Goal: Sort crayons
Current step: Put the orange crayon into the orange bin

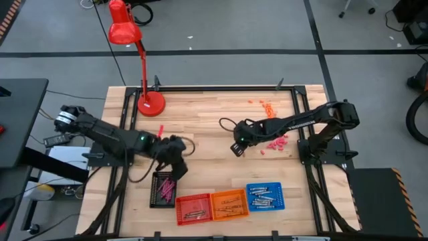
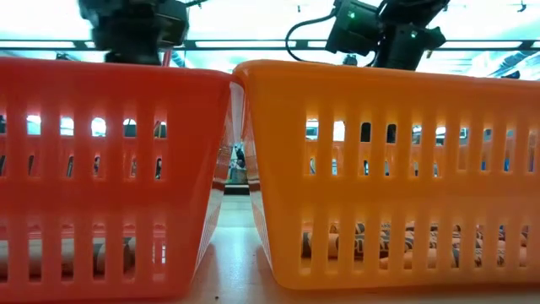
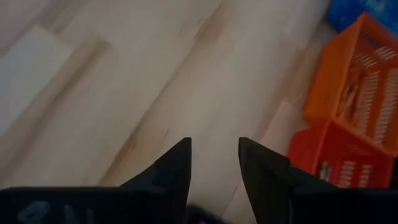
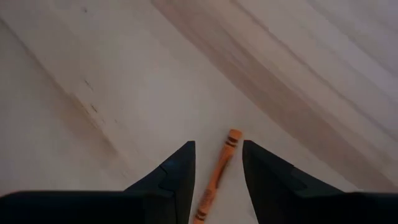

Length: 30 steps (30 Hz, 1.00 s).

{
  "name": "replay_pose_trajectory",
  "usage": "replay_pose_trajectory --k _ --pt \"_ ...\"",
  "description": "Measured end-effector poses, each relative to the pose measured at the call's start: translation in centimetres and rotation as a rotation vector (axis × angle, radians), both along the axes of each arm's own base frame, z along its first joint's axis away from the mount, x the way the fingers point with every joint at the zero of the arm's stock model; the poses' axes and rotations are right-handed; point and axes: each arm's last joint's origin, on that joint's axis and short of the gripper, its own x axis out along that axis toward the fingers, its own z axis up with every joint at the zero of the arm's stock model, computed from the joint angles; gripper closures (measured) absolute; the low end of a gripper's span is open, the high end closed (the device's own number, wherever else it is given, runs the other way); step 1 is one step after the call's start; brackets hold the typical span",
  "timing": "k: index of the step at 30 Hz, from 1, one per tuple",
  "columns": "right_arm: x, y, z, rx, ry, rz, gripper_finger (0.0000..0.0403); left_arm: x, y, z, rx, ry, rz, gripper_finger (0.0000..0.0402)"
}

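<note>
Four slotted plastic baskets (image 1: 217, 204) sit in a row at the wooden table's (image 1: 200, 127) six o'clock edge. A red desk lamp (image 1: 150, 102) stands at eleven o'clock, and loose pink and orange short pieces lie at two o'clock.

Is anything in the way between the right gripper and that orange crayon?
No, nothing visible is. The orange crayon lies alone on the bare wooden table, lined up with the gap of the open right gripper, which is above it.

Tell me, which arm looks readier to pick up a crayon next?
The right. Its gripper hangs open directly over an orange crayon on the table. The left gripper is open too, but only bare wood shows between its fingers.
</note>
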Motion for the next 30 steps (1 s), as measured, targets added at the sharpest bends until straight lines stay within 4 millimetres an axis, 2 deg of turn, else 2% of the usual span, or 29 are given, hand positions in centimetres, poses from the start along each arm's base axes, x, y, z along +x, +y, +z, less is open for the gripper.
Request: replay_pose_trajectory --k 5,10,21,26,30 --pt "0.4 0.9 -1.4 -0.037 0.044 -0.022 0.0265 1.0 2.0 0.9 -0.033 -0.036 -0.040 0.0258" --pt "0.5 1.3 -2.7 -0.038 0.090 -0.042 0.0265 1.5 2.9 2.2 -0.028 -0.071 -0.060 0.0258" --pt "1.1 1.7 -5.5 0.054 0.174 -0.032 0.0269 1.7 2.9 2.7 -0.006 -0.089 -0.089 0.0258" --pt "0.9 2.4 -5.6 0.043 0.198 -0.012 0.0277 1.8 2.9 2.8 -0.040 -0.105 -0.082 0.0258" --pt "0.7 3.1 -5.7 0.031 0.222 0.037 0.0300 2.2 2.7 3.1 -0.088 -0.156 -0.090 0.0258"
